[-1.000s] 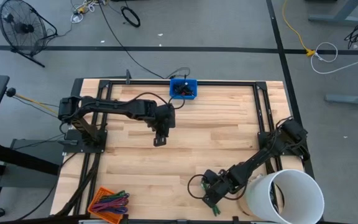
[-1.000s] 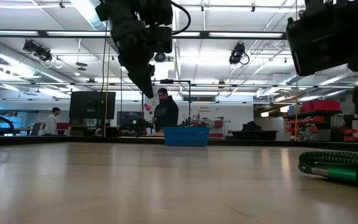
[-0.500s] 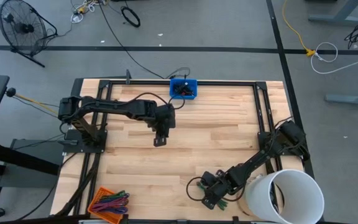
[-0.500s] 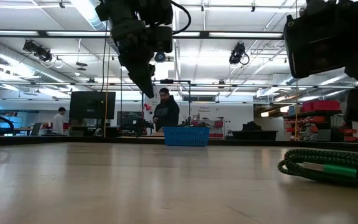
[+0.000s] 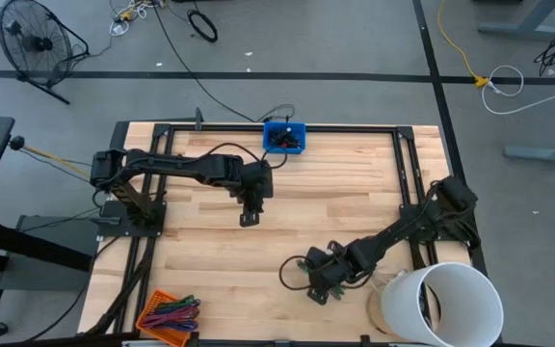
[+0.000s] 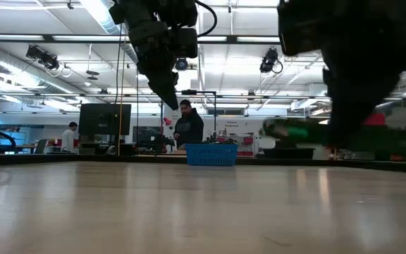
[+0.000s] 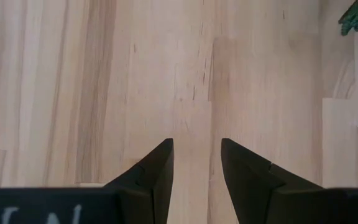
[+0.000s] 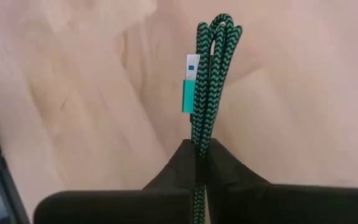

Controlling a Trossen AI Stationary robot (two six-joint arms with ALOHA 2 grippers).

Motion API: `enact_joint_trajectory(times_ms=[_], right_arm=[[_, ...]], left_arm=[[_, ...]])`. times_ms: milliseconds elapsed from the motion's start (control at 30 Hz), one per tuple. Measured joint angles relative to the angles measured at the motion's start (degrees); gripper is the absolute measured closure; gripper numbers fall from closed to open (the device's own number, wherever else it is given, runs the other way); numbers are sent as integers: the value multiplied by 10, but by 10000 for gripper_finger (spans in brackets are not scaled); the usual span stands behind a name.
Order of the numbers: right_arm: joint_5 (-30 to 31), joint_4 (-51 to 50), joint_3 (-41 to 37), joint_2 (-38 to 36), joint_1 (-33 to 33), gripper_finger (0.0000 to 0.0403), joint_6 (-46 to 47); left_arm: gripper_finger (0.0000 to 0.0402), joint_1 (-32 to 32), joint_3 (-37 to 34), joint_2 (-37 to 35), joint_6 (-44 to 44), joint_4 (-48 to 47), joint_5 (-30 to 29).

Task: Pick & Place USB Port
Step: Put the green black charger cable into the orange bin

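Note:
A green braided USB cable [image 8: 209,74], folded into a bundle with a teal plug [image 8: 189,87], sticks out past my right gripper [image 8: 201,155], which is shut on it near the table's near right. In the high view the cable [image 5: 295,270] shows only as small green bits at the gripper's [image 5: 320,281] fingers. In the low view it shows as a green blur [image 6: 287,130] above the tabletop. My left gripper [image 7: 196,163] is open over bare wood near the table's middle [image 5: 249,216], with nothing between its fingers. My right gripper pinches the cable bundle between its two fingers, several strands side by side [image 8: 201,140]. The fingers slant downward and the bundle runs on past their tips. The folded end with the plug [image 8: 189,87] juts out beyond the fingers, clear of the table.
A blue bin [image 5: 284,138] with dark parts stands at the far edge. An orange bin [image 5: 169,315] of coloured cables sits at the near left corner, a white bucket [image 5: 441,304] at the near right corner. People stand in the room beyond the table [image 6: 187,127].
My right gripper has shut on the green cable, turned at the wrist, then risen and moved toward the table's far left. The cable first slid leftward on the table and now hangs lifted clear of it.

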Motion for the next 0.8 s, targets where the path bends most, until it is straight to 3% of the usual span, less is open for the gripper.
enact_joint_trajectory(times_ms=[267, 600, 800], right_arm=[[135, -113, 42, -107, -20, 399, -71], [361, -122, 44, -268, -19, 399, -174], [436, -103, 44, -305, -19, 399, -230]], left_arm=[[264, 0, 0, 0, 0, 40, 7], [264, 0, 0, 0, 6, 189, 139], [264, 0, 0, 0, 13, 306, 213]])
